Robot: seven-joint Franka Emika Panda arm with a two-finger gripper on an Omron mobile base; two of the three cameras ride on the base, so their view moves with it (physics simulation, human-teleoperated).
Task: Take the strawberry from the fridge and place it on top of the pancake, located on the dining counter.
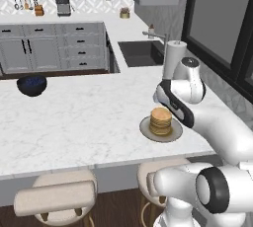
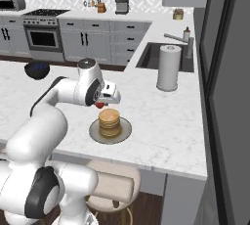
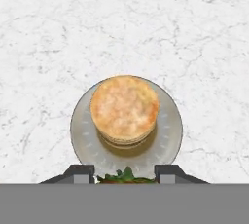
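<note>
The broad white marble-veined dining counter (image 1: 74, 122) with faint grey veins carries a round grey plate (image 3: 85, 138) lying flat on it, below the jaws and a little ahead of them in the hand view; a stack of round golden-brown pancakes (image 3: 125, 107) sits on that plate, slightly off its middle towards the far rim; a dark blue round bowl (image 1: 32, 85) rests on the slab well apart from the jaws, far off to their left; a tall white cylindrical paper-towel roll (image 2: 169, 67) stands upright on the counter beyond the jaws to their right, beside the dark sunken sink (image 2: 151, 56).
</note>
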